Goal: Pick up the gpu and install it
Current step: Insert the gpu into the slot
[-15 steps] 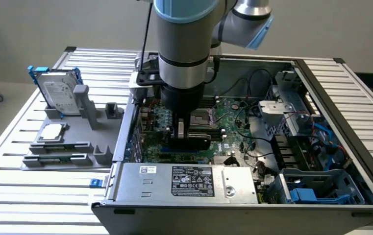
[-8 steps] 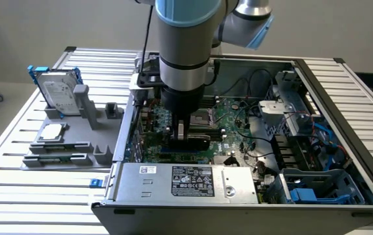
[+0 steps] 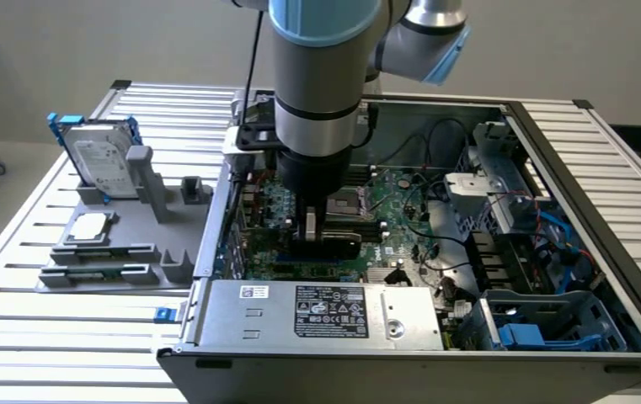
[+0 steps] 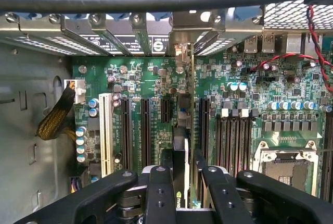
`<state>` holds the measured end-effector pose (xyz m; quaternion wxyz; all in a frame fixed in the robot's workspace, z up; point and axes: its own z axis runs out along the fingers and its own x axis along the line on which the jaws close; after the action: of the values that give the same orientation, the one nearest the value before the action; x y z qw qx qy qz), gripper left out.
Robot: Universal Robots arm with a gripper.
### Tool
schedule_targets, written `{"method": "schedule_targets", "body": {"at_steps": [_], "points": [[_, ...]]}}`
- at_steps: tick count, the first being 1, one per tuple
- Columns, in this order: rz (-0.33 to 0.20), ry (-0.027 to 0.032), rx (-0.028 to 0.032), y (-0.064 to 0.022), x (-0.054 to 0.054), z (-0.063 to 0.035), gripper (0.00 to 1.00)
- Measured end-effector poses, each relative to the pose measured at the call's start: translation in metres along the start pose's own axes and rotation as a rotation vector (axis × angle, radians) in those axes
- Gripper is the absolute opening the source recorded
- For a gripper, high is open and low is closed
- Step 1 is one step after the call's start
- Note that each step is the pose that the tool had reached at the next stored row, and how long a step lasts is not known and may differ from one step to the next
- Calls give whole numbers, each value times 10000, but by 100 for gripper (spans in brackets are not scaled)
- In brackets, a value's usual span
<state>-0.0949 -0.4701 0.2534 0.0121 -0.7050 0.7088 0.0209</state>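
1. Gripper clamped on the gpu, held edge-on above the motherboard inside the open computer case.
2. Good practice, judging here: keep card vertical (bracket toward rear slots), aligned over one expansion slot.

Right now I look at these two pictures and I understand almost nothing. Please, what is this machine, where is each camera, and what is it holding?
The grey and blue column is a robot arm reaching down into an open computer case that lies on a slatted metal table. The exterior view looks at the scene from outside. The wrist view comes from a camera on the arm, looking past the black gripper at the green motherboard. The gripper is shut on the gpu, a thin card seen edge-on, held upright over the long black slots. On the exterior view's left, a grey holder carries a hard drive in a blue frame.
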Motion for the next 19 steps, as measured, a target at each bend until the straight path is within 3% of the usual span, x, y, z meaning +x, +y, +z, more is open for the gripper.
{"method": "schedule_targets", "body": {"at_steps": [1,2,3,4,7,10,13,14,19], "points": [[2,-1,-6,-1,0,0,26],[3,9,29,3,0,0,26],[-3,71,318,42,-2,3,26],[-9,111,472,60,-2,4,26],[-17,129,474,57,1,-1,27],[-17,126,474,57,0,-1,46],[-17,125,474,57,0,0,52],[-16,125,474,57,0,0,58],[-17,125,474,57,0,-1,58]]}}
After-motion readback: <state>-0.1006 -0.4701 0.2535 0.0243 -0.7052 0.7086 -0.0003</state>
